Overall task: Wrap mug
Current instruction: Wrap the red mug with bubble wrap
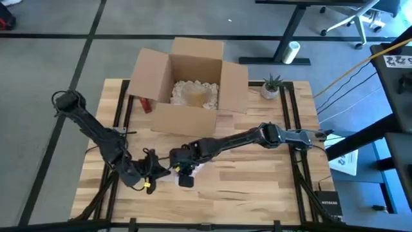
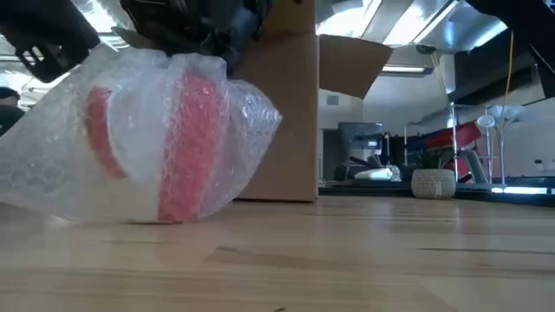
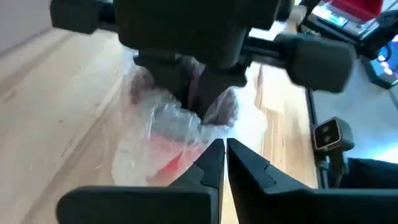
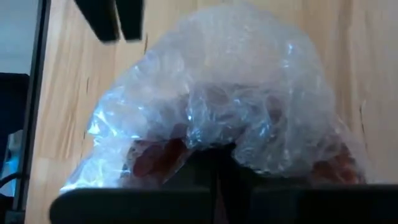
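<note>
Wooden table (image 1: pixel 257 180) bears the bubble-wrapped mug (image 2: pixel 173 139) (right claw (image 4: pixel 214 163) pinching wrap; left claw (image 3: pixel 225 155) pressed together).

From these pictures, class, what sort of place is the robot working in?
Probably an office or lab workspace: desk legs and an office chair on grey carpet, ceiling lights, and a wooden table carrying two arms.

We see a light wooden desk (image 1: pixel 244 187) standing on grey carpet floor (image 1: pixel 45 71) crossed by dark lines. Beyond it, the legs of another table (image 1: pixel 283 32) and a white swivel chair base (image 1: pixel 351 22) show. Across the room, ceiling light panels (image 2: pixel 416 22) glow above dark shelving, and a red shape (image 2: pixel 468 139) sits behind.
</note>
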Controlling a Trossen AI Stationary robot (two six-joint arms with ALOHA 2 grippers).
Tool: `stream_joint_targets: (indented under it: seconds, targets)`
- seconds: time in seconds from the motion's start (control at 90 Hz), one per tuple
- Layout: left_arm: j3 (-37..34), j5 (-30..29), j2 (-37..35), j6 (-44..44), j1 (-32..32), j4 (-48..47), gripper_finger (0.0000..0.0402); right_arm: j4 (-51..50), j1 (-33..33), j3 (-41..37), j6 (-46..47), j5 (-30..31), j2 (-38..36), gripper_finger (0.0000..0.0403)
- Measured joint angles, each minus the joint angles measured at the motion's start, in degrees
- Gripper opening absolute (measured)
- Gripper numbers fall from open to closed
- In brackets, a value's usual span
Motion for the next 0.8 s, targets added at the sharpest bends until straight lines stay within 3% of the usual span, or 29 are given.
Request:
stream_joint_targets:
  seconds: [0.344, 0.678, 0.8]
  targets:
    - [0.0, 0.3, 6.6, -3.8, 0.0, 0.3, 0.0, -0.6, 0.7, -0.2, 0.0, 2.9, -4.5, 0.0]
    - [0.0, 0.5, 7.3, -3.4, 1.7, 0.6, 0.0, -3.3, 0.8, -0.1, 2.7, 3.6, -6.4, 0.0]
    - [0.0, 0.6, 7.3, -3.0, 2.8, 0.7, 0.0, -7.5, 1.1, -0.1, 3.2, 7.6, -7.6, 0.0]
